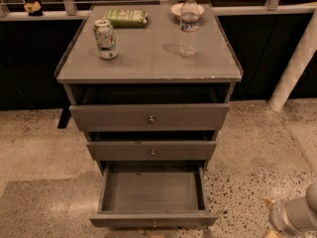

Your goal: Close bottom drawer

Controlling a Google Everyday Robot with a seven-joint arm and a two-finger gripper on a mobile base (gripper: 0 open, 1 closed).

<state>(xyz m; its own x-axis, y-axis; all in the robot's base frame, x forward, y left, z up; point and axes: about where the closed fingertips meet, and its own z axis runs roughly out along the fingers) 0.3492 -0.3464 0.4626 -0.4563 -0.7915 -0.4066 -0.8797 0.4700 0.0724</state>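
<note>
The bottom drawer [152,219] of the grey-brown cabinet stands pulled far out. Its bare box interior [151,190] is empty, and its small brass knob [154,225] shows at the lower edge of the front. The middle drawer [152,150] and the top drawer [150,117] each stick out a little. My gripper [271,217] is at the lower right corner of the view, low over the floor, to the right of the bottom drawer's front and apart from it.
On the cabinet top [148,58] stand a soda can [105,38], a clear water bottle [188,26], a green packet [126,17] and a small bowl [176,9]. A white post [293,68] leans at the right. Speckled floor [44,172] surrounds the cabinet.
</note>
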